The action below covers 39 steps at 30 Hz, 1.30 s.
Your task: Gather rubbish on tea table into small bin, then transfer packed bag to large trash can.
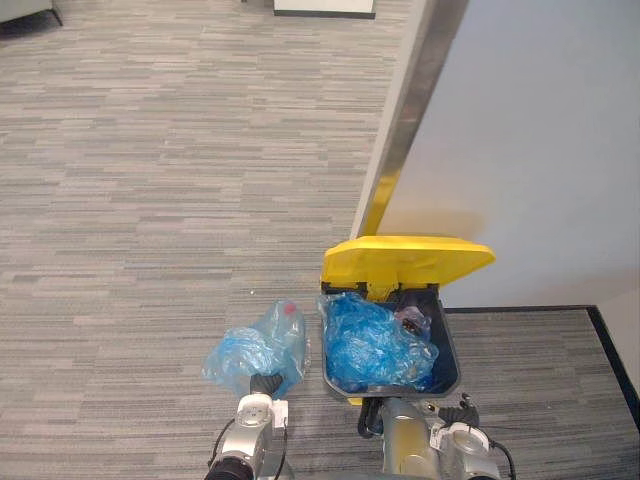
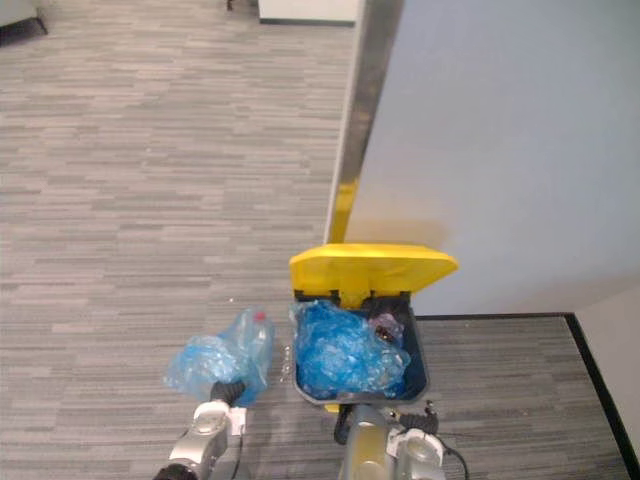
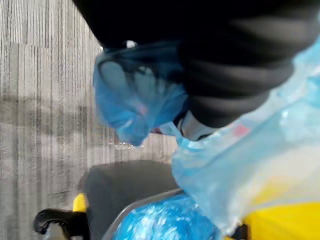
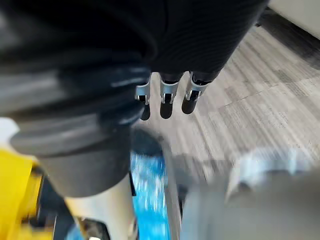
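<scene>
Packed bag (image 1: 258,352) beside trash can (image 1: 452,362) rim, open carpet (image 1: 150,200) left | left hand (image 1: 265,384) grip: closed on the bag | right hand (image 4: 166,100) fingers straight

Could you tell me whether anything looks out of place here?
Only one thing: the crumpled blue plastic rubbish bag sits at the left hand, over the grey carpet beside the dark bin with open yellow lid, not inside it.

Translucent pale blue bag (image 1: 255,352) with reddish spot, dark grey bin (image 1: 448,352), bright yellow lid (image 1: 405,260), vivid blue liner (image 1: 370,345), streaked grey carpet (image 1: 150,200), pale grey-blue wall (image 1: 540,130), silver edge strip (image 1: 405,110)
</scene>
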Tool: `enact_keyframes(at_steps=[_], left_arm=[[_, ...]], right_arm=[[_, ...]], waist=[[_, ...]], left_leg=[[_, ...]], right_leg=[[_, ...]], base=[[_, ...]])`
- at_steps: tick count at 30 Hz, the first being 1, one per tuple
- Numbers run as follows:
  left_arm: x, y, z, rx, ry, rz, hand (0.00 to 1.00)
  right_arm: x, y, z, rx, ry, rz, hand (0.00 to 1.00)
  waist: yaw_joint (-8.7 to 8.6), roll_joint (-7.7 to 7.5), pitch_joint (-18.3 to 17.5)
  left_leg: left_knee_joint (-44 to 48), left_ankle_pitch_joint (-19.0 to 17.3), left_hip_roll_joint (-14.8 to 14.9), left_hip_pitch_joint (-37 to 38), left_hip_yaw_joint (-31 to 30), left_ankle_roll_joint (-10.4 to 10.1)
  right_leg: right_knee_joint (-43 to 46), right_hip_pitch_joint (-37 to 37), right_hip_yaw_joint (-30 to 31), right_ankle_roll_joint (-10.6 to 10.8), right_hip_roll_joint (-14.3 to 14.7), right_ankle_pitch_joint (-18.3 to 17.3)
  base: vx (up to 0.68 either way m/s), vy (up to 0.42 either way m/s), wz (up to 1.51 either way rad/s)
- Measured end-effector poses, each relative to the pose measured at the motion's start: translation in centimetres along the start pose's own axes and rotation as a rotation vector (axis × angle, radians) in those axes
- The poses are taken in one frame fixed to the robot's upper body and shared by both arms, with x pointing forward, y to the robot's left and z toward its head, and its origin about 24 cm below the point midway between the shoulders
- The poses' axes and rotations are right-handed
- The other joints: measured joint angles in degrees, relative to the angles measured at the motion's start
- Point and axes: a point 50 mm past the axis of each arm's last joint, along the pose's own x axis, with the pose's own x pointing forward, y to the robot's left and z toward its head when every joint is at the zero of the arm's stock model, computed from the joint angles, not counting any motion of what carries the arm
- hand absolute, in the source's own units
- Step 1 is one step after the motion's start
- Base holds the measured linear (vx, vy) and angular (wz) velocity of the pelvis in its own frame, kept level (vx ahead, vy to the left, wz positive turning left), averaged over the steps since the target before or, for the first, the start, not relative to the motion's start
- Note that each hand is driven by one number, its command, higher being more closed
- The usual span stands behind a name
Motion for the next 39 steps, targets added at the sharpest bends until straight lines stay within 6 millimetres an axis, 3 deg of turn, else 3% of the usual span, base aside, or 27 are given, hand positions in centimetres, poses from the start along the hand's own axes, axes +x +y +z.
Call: enact_keyframes(at_steps=[9, 10, 11, 13, 14, 18, 20, 25, 29, 34, 39], left_arm=[[0.0, 0.1, 1.6, 0.005, -0.081, -0.006, 1.0], [0.2, 0.1, 2.6, 0.007, -0.114, -0.008, 1.0], [0.2, 0.2, 2.8, 0.007, -0.124, -0.006, 1.0], [0.3, 0.3, 4.2, -0.002, -0.171, -0.006, 1.0], [0.6, 0.0, 5.7, -0.016, -0.212, -0.016, 1.0], [0.9, -0.5, 8.0, -0.018, -0.276, -0.045, 1.0], [0.9, -0.6, 10.5, -0.048, -0.357, -0.056, 1.0], [0.1, -1.0, 14.5, -0.113, -0.503, -0.084, 1.0], [-0.9, -1.5, 16.2, -0.146, -0.588, -0.126, 1.0], [-1.7, -2.3, 17.0, -0.148, -0.635, -0.18, 1.0], [-3.6, -4.2, 18.3, -0.143, -0.717, -0.295, 1.0]], right_arm=[[-0.8, 5.3, 7.4, -0.103, -0.282, 0.172, 0.0], [-1.0, 5.8, 9.4, -0.114, -0.354, 0.184, 0.0], [-1.1, 5.9, 9.9, -0.117, -0.372, 0.184, 0.0], [-1.3, 6.5, 12.4, -0.153, -0.458, 0.192, 0.0], [-1.5, 6.6, 14.7, -0.152, -0.524, 0.189, 0.0], [-1.7, 6.1, 18.3, -0.207, -0.626, 0.152, 0.0], [-2.1, 5.0, 22.7, -0.246, -0.742, 0.092, 0.0], [-3.2, 1.9, 29.1, -0.233, -0.883, -0.026, 0.0], [-3.7, 0.2, 31.8, -0.161, -0.905, -0.072, 0.0], [-3.7, -0.2, 32.1, -0.119, -0.894, -0.078, 0.0], [-4.6, -0.9, 34.0, -0.01, -0.908, -0.077, 0.0]], waist=[[2.2, 0.16, 0.21], [2.24, 0.19, 1.54], [2.32, 0.13, 1.86], [2.47, -0.24, 2.48], [3.35, -0.8, 3.86], [4.38, -1.41, 5.38], [4.47, -1.61, 5.98], [3.94, -2.02, 7.99], [3.21, -2.55, 8.59], [3.15, -2.56, 8.6], [2.6, -2.59, 8.62]], left_leg=[[2.52, 0.09, 0.49, -8.15, -1.45, -0.15], [2.16, 0.09, 0.67, -9.76, -1.65, -0.08], [2.0, 0.09, 0.73, -10.13, -1.67, -0.06], [0.91, -1.93, 0.78, -12.31, -1.75, 2.4], [0.6, -2.89, 0.54, -13.37, -2.42, 1.48], [0.74, -2.52, 0.18, -14.22, -4.53, 0.56], [1.47, -2.19, 0.61, -16.36, -4.58, -0.54], [1.8, -1.29, 1.18, -17.04, -4.78, -2.33], [2.34, -1.04, 0.96, -17.03, -4.47, -3.3], [2.93, -1.68, 0.83, -16.92, -3.88, -4.5], [4.44, -2.61, 0.54, -16.94, -3.15, -4.44]], right_leg=[[-0.71, -4.65, -1.79, -1.15, -0.78, 2.87], [-1.19, -5.06, -3.14, -0.06, -1.32, 2.76], [-1.58, -5.23, -3.32, 0.2, -1.35, 2.88], [-1.73, -7.34, -3.41, 1.62, -1.34, 3.81], [-1.68, -8.59, -2.75, 2.11, -1.27, 4.43], [-1.88, -9.11, -2.51, 1.74, -0.59, 4.71], [-1.78, -11.2, -1.99, 1.49, 0.21, 4.89], [-1.5, -11.99, -1.88, 0.67, 0.91, 5.3], [-1.43, -12.01, -1.21, -0.93, 0.89, 6.36], [-1.44, -12.02, -0.43, -1.48, 0.84, 6.71], [-1.43, -12.0, 0.63, -2.06, 0.74, 7.09]], base=[[-0.1, -0.049, 0.18], [-0.12, -0.068, 0.51], [-0.17, -0.087, 0.46], [-0.17, -0.069, 0.21], [-0.16, -0.062, 0.07], [-0.08, -0.059, 0.02], [-0.01, -0.056, -0.09], [0.04, -0.019, -0.04], [0.05, 0.051, -0.04], [0.04, 0.063, -0.05], [0.0, 0.045, -0.06]])
